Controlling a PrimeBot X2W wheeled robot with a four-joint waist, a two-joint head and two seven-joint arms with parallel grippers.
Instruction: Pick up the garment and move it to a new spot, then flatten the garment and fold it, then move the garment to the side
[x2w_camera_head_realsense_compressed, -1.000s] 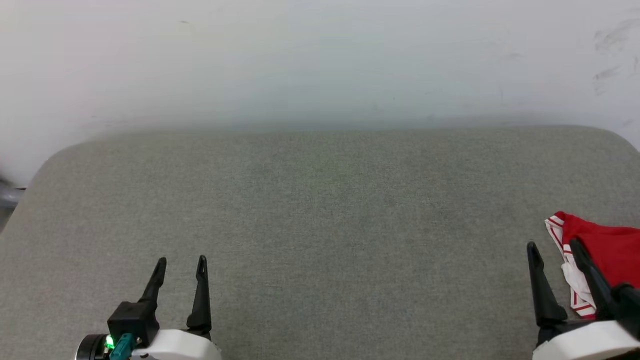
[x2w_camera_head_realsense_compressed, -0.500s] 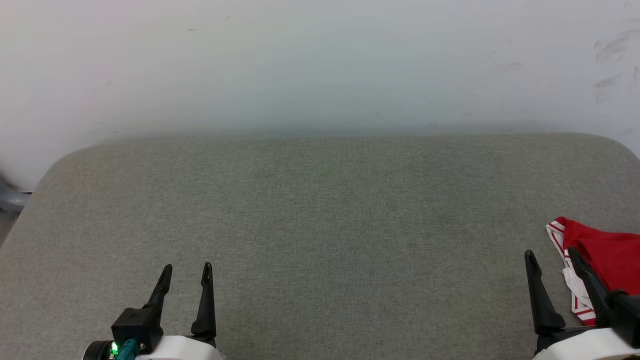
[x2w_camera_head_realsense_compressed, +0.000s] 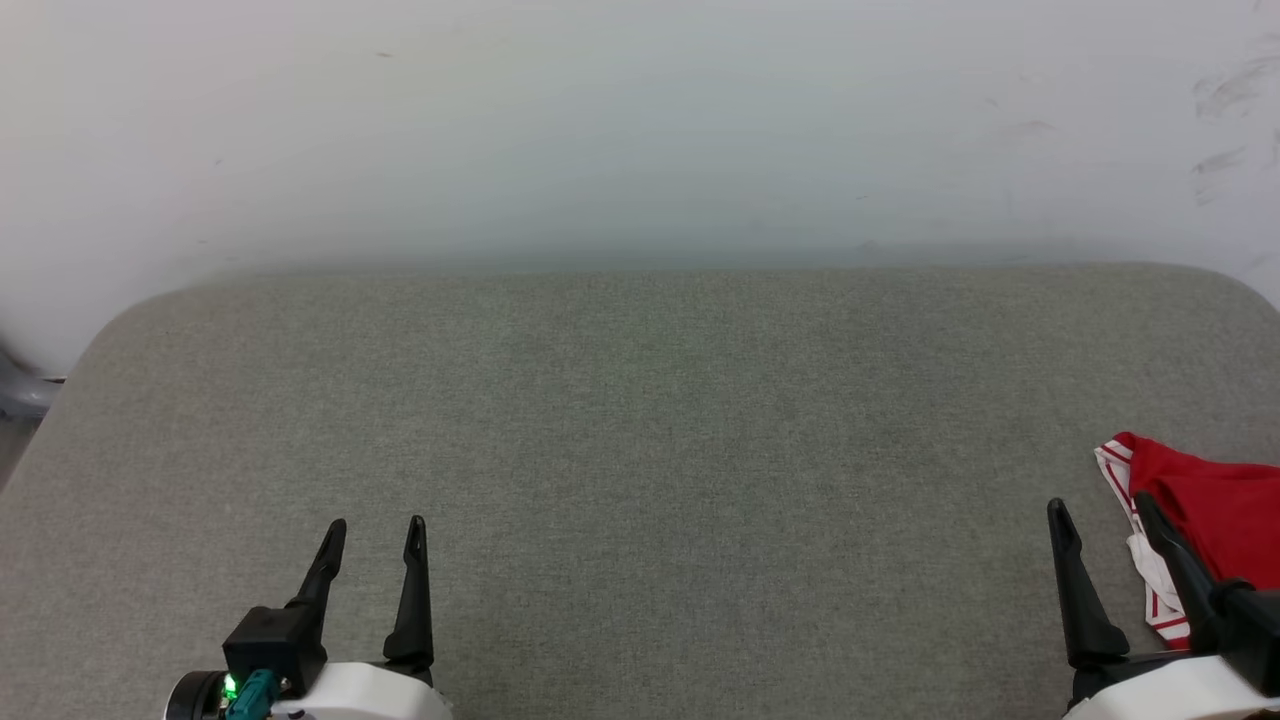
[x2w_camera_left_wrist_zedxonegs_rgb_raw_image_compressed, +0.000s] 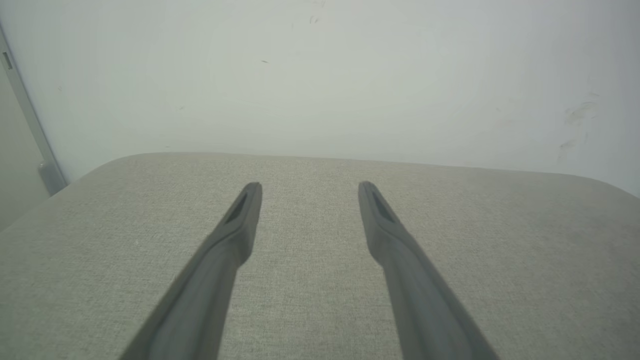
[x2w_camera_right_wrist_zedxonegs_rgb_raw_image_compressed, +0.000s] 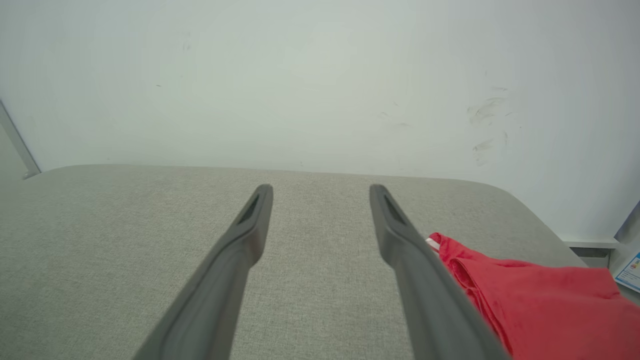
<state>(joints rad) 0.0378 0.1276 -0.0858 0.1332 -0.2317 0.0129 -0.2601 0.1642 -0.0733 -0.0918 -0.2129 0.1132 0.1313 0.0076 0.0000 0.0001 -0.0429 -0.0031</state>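
Garment (x2w_camera_head_realsense_compressed: 1212, 498) lies folded at right edge of grey bench (x2w_camera_head_realsense_compressed: 640, 420), red with striped white trim, partly cut off by frame. Right gripper (x2w_camera_head_realsense_compressed: 1099, 500) fingers spread wide, empty, just beside garment; contact unclear. Left gripper (x2w_camera_head_realsense_compressed: 376, 522) fingers apart, empty, well apart from garment.

Garment (x2w_camera_head_realsense_compressed: 1228, 498) cut by right edge, partly behind right claw (x2w_camera_head_realsense_compressed: 1099, 505).
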